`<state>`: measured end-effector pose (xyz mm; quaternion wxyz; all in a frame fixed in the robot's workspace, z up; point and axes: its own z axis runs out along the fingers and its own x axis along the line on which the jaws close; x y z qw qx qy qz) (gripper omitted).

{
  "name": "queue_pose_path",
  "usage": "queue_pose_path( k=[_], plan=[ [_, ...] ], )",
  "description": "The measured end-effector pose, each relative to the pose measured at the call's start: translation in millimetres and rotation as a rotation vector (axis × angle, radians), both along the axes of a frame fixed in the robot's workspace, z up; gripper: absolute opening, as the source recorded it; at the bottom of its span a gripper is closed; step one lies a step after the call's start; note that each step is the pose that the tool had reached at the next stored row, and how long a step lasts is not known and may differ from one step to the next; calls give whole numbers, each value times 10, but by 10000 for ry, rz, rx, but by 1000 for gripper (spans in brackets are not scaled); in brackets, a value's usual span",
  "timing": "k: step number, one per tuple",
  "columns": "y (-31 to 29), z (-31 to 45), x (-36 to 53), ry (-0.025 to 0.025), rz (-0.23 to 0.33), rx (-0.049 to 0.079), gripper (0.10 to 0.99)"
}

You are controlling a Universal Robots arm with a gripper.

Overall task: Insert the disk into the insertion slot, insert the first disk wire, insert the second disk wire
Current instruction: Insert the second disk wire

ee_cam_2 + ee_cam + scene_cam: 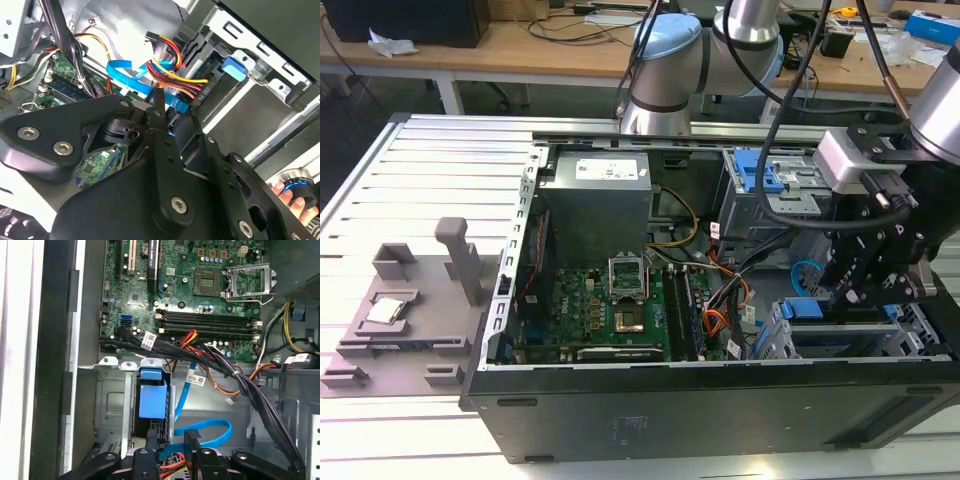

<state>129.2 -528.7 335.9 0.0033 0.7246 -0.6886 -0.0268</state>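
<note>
Exterior view: open computer case on a slatted table, gripper low at the exterior view's right, just above the disk, blue frame seated in the insertion slot.

Second wrist view: gripper close beside a blue flat wire and a red-and-yellow wire bundle.

First wrist view: blue flat wire ending, apparently, at the gripper; cannot tell whether clamped on it or loose.

Judged best: keep the wire's end square to the disk, press straight in, hold the bundle clear.
</note>
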Motion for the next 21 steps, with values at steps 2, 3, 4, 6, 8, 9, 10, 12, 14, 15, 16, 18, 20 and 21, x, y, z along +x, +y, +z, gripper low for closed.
queue_pose_path(
  k=[2,3,4,6,8,9,10,12,14,15,16,18,20,21],
  plan=[
    [63,1,0,0,1,-2,353],
    [96,0,0,0,2,1,353],
    [136,-1,0,0,3,3,353],
    [207,-3,0,-1,4,7,353],
    [214,-2,0,0,4,6,353],
    [214,-1,0,0,4,3,353],
    [215,70,0,-1,4,3,353],
    [215,217,0,-1,4,3,353],
    [215,373,0,-2,5,4,353],
    [215,389,-1,-2,9,4,353],
    [215,389,-2,-2,17,6,353],
    [215,390,-2,-2,90,-57,353],
    [215,385,-2,-2,269,-318,353],
    [215,382,-2,0,403,-488,353]
  ],
)
